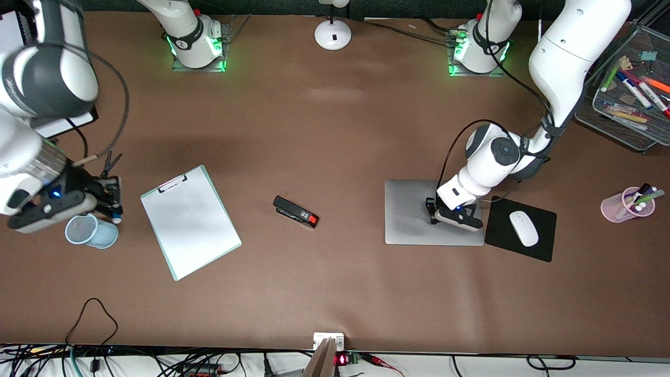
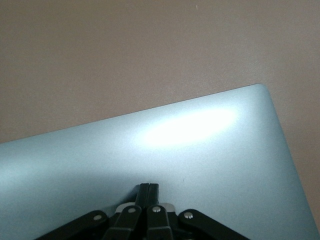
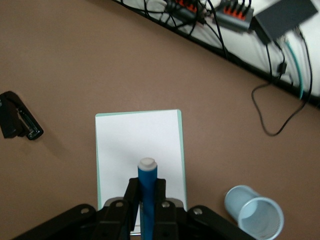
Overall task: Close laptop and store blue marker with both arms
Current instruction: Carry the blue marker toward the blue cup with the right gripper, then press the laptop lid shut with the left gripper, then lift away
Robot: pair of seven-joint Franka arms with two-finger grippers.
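Observation:
The laptop (image 1: 413,209) lies closed on the table, silver lid up, beside the black mouse pad. My left gripper (image 1: 432,211) is shut and empty, with its tips resting on the lid (image 2: 200,150); in the left wrist view the left gripper (image 2: 149,189) shows both fingers pressed together. My right gripper (image 1: 112,203) is up in the air at the right arm's end of the table, well above the pale blue mesh cup (image 1: 91,230) and off to one side of it. In the right wrist view the right gripper (image 3: 146,189) is shut on the blue marker (image 3: 148,175), whitish end pointing away from the wrist.
A clipboard (image 1: 189,221) lies beside the cup (image 3: 252,212), with a black stapler (image 1: 296,211) between it and the laptop. A white mouse (image 1: 523,228) sits on the mouse pad (image 1: 544,246). A pink cup of markers (image 1: 625,205) and a mesh tray (image 1: 623,128) stand at the left arm's end. Scissors (image 1: 109,162) lie near the right gripper.

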